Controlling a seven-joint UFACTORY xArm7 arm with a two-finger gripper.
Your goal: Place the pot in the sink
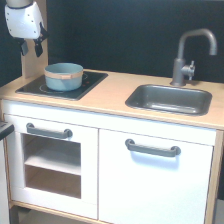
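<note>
The gripper [31, 48] had a rounded white housing with small dark spots, and two short black fingers [38, 48] beneath.

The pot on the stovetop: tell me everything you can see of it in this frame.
The small round blue-grey toy pot has a tan band just below its rim and no lid; its inside looks empty. It stands upright on the black stovetop, at the exterior view's left end of the light wooden counter. Nothing grips it: the end effector hangs above, apart from it.

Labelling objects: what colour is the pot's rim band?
Tan, wooden-looking, on the blue-grey pot; exterior view.
</note>
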